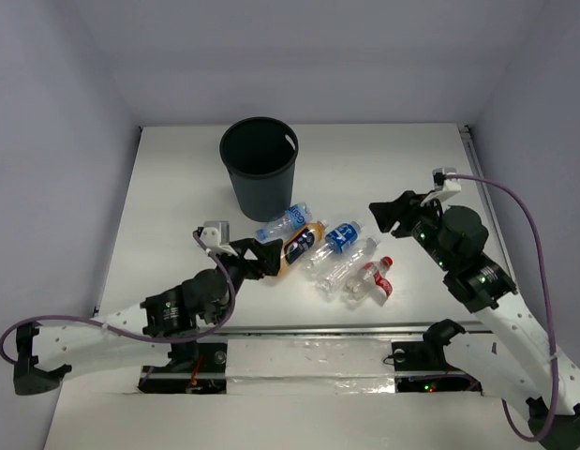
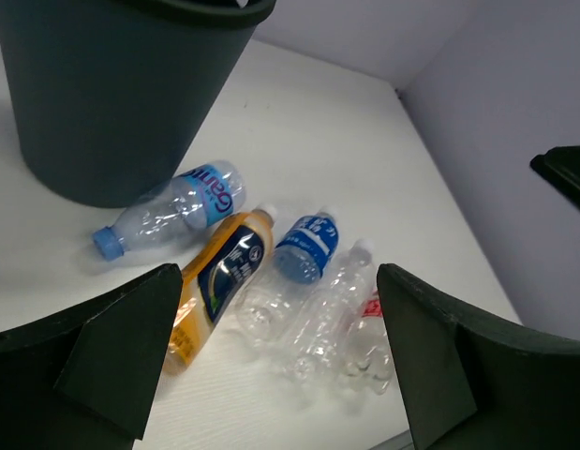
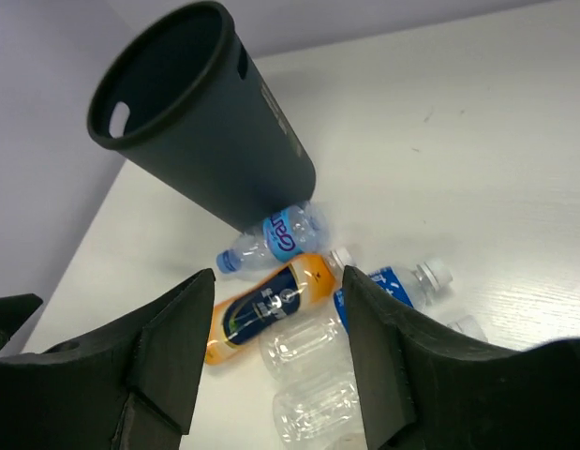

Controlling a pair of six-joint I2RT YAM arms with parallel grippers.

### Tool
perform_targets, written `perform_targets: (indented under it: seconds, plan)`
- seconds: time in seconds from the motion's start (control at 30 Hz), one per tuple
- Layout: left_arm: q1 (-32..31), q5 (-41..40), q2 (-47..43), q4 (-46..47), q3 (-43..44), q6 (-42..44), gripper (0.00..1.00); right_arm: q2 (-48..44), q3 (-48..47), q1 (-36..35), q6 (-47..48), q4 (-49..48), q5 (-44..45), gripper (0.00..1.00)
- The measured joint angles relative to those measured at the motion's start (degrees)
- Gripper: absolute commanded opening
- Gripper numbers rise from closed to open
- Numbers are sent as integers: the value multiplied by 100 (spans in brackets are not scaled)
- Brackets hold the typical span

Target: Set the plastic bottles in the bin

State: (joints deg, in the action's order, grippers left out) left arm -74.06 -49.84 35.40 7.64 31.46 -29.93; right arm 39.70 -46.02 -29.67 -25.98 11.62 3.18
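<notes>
I am holding left end effector (image 1: 269,256) and right end effector (image 1: 383,214) spread near bottles (image 1: 341,237) beside the bin (image 1: 260,173); labels (image 2: 308,246) are showing, partly readable.

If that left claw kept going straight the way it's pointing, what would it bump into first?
Most likely the orange bottle, lying just ahead of the open left gripper. The white-capped bottle on its far side sits close too, so I can't be fully sure.

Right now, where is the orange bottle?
In the top view the orange bottle lies on its side just right of the left gripper, near the base of the bin.
</notes>
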Motion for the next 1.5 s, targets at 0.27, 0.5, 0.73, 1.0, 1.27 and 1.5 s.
perform_targets:
  seconds: [0.27,0.5,0.73,1.0,1.27,1.5]
  plan:
    - [0,11,258,-444,-11,-103,66,-35,13,0,-114,24,160,0]
    - [0,334,977,-122,-9,52,16,-374,229,2,-249,85,461,0]
    - [0,651,1593,157,9,157,2,-201,824,2,-839,627,710,19]
    - [0,824,1287,420,-262,127,20,46,1198,0,-1746,1563,715,80]
    - [0,925,645,365,-570,151,47,505,1491,0,-2463,2223,411,88]
    - [0,999,223,361,-920,162,47,1200,1440,0,-2702,2310,223,88]
